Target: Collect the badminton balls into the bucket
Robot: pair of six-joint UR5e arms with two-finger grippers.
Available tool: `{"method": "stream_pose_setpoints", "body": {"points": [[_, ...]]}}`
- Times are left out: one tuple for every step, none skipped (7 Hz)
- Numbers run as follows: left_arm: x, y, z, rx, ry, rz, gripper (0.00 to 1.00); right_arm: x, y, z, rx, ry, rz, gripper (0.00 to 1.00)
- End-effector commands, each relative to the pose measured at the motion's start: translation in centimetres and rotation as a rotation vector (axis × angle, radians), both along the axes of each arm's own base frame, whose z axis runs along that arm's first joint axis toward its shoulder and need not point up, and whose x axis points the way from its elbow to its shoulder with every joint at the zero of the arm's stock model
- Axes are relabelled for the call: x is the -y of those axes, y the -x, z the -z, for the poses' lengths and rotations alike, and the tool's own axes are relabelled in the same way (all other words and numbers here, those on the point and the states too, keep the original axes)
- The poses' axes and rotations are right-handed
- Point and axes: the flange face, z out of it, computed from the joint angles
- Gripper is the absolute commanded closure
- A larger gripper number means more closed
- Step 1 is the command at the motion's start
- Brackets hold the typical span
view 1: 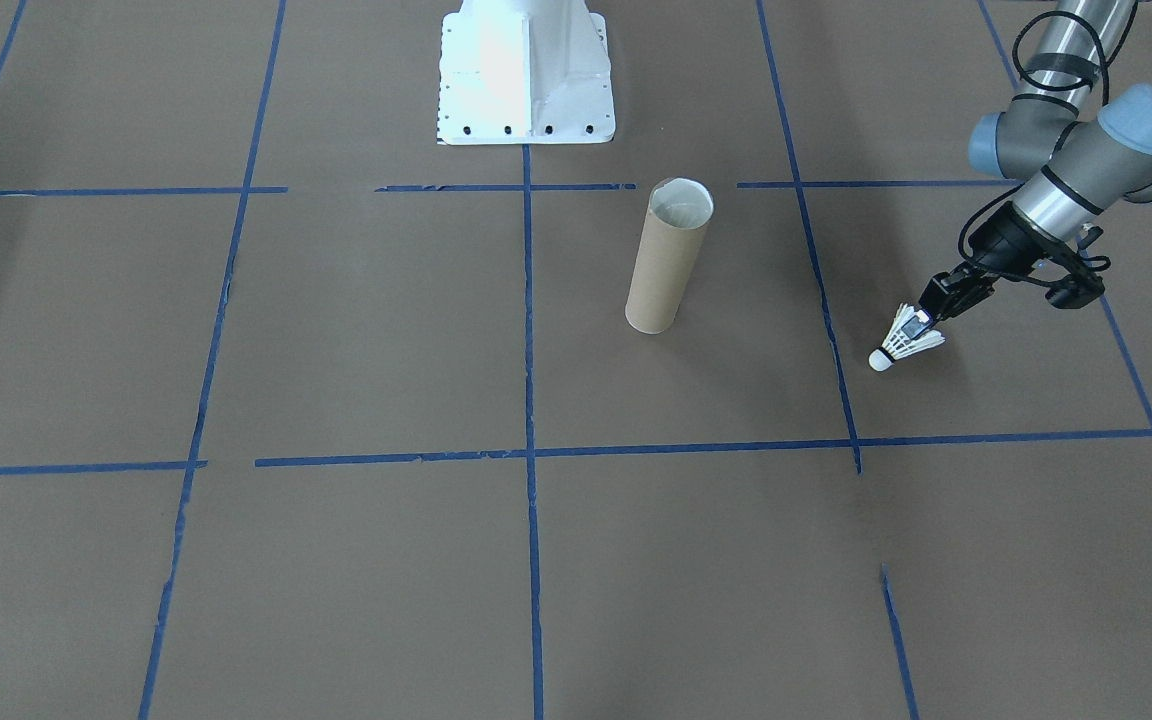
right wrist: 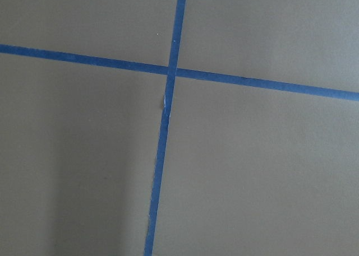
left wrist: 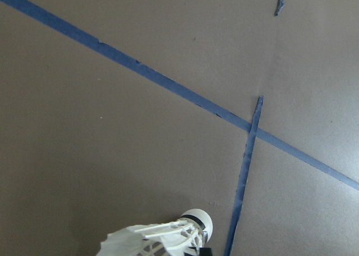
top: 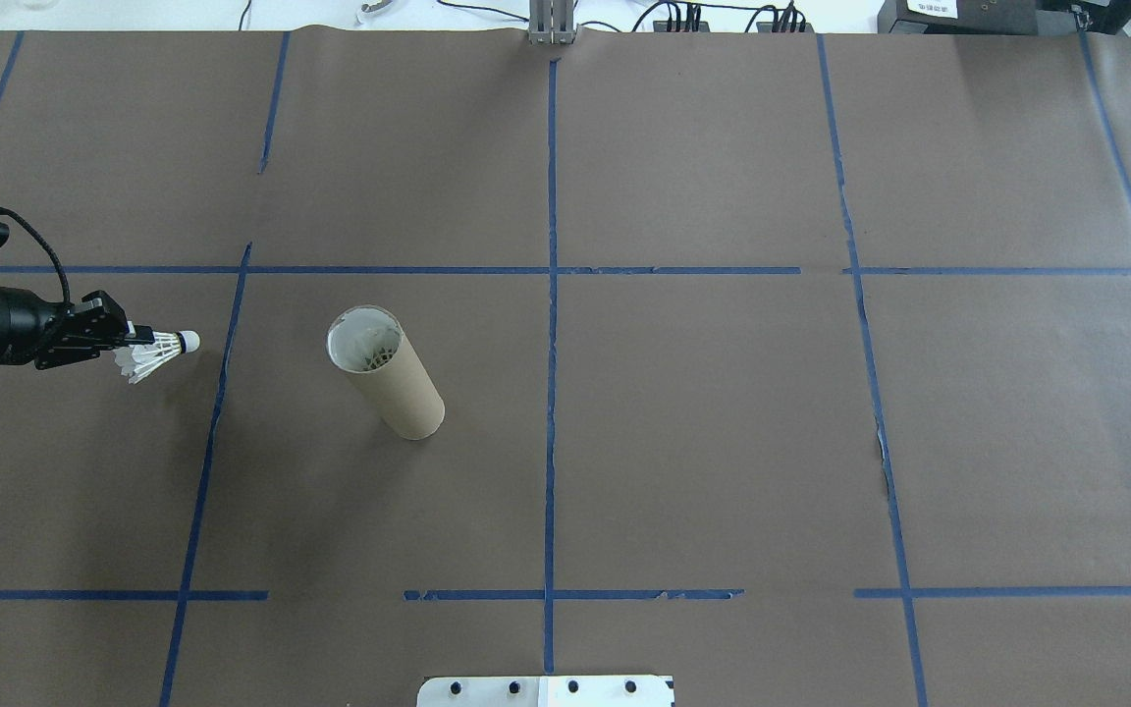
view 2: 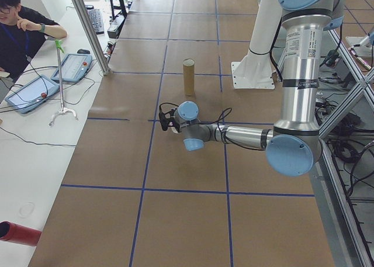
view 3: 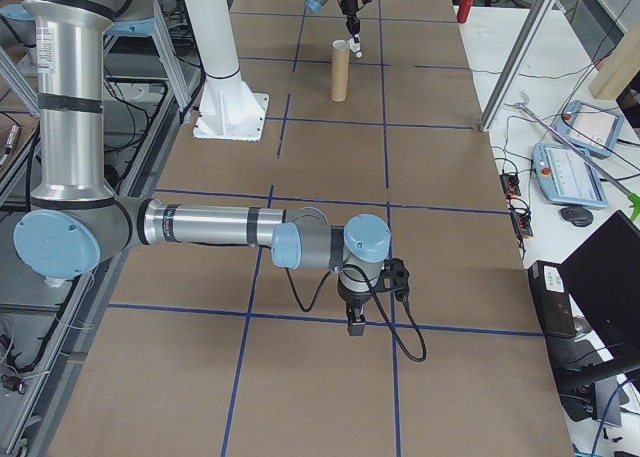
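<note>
Far left in the overhead view: left gripper (top: 134, 339) clamped on the feather skirt of the white shuttlecock (top: 158, 353), cork tip pointing toward the tube, held off the brown paper table cover (top: 683, 442) with a faint shadow beneath. From the front-facing camera, same grip seen with the cork angled down and away from the arm, just beside a blue tape line (view 1: 816, 270). Further right, well apart from the shuttlecock: brown cardboard tube (top: 387, 373), standing upright on the paper, open mouth up, pale inside, feather shapes visible deep within it from overhead. Beyond that, a blue tape grid across the cover and the white robot base (top: 546, 690) at the lower edge. Right gripper (view 3: 355, 324) shown only in the right side view, pointing straight down near a tape line, far from tube and shuttlecock; fingers apart or together, cannot tell. In the left side view, a seated person (view 2: 23, 27) at the white bench.
</note>
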Motion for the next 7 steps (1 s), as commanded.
{"method": "stream_pose_setpoints", "body": {"points": [[0.7, 0.8, 6.1, 0.056, 0.065, -0.03, 1.0, 0.0, 0.0, 0.0, 0.0, 0.0, 0.0, 0.0], [0.4, 1.0, 8.5, 0.106, 0.05, -0.059, 1.0, 0.0, 0.0, 0.0, 0.0, 0.0, 0.0, 0.0], [0.0, 1.7, 11.6, 0.194, 0.033, -0.103, 1.0, 0.0, 0.0, 0.0, 0.0, 0.0, 0.0, 0.0], [1.6, 3.7, 16.0, 0.265, 0.021, -0.103, 1.0, 0.0, 0.0, 0.0, 0.0, 0.0, 0.0, 0.0], [3.7, 5.2, 21.0, 0.32, 0.026, -0.095, 1.0, 0.0, 0.0, 0.0, 0.0, 0.0, 0.0, 0.0], [3.5, 5.7, 24.4, 0.374, 0.043, -0.123, 1.0, 0.0, 0.0, 0.0, 0.0, 0.0, 0.0, 0.0], [2.8, 5.9, 27.8, 0.407, 0.067, -0.149, 1.0, 0.0, 0.0, 0.0, 0.0, 0.0, 0.0, 0.0]]}}
